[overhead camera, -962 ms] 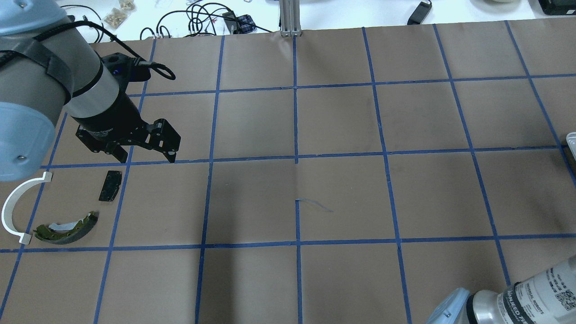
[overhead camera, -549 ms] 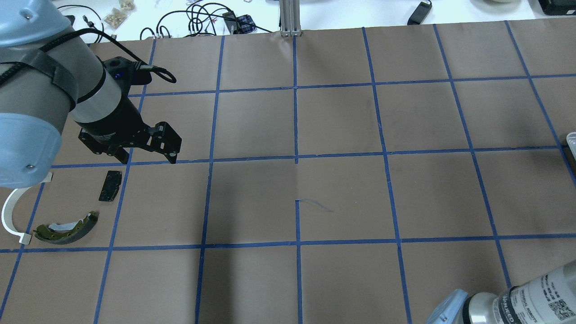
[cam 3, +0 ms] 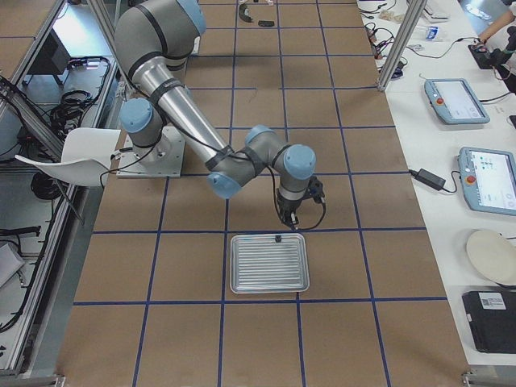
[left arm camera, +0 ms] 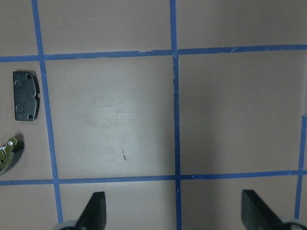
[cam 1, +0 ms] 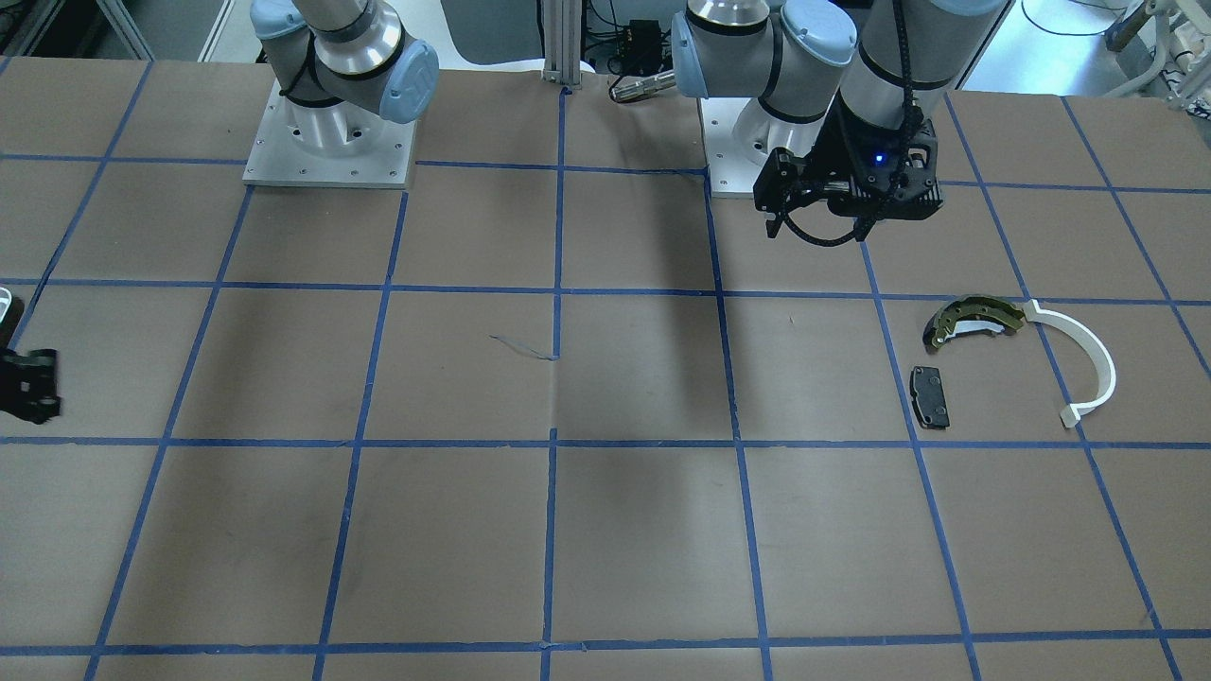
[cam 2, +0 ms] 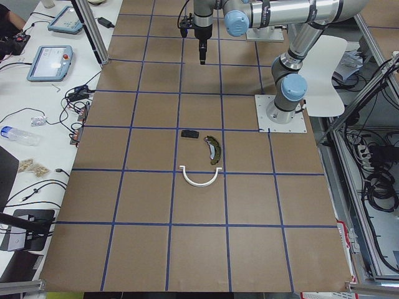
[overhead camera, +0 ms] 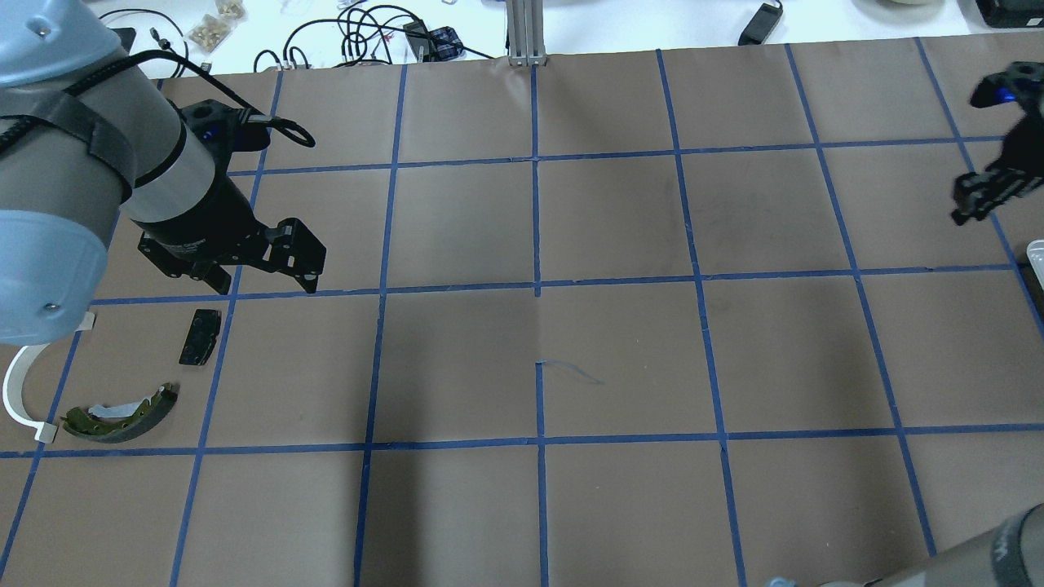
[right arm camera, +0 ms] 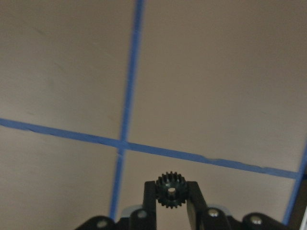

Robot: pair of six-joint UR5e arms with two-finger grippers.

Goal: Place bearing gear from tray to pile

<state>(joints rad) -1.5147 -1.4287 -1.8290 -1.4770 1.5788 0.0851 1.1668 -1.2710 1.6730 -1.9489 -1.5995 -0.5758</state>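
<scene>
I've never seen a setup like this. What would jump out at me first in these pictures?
Probably the small black gear pinched in the right gripper, held over the brown gridded table close to a ribbed metal tray. At the other end, the left gripper hangs open beside three loose parts: an olive brake shoe, a white arc and a black pad.

Tray (overhead camera: 1036,249): only rim sliver at overhead view's right edge.
Bearing gear (right arm camera: 170,184): lower teeth visible between right pincer (right arm camera: 171,188) fingers.
White plastic arc (overhead camera: 8,391): upper end behind left arm.
Brake shoe (left arm camera: 7,155): cropped in left wrist view.
</scene>
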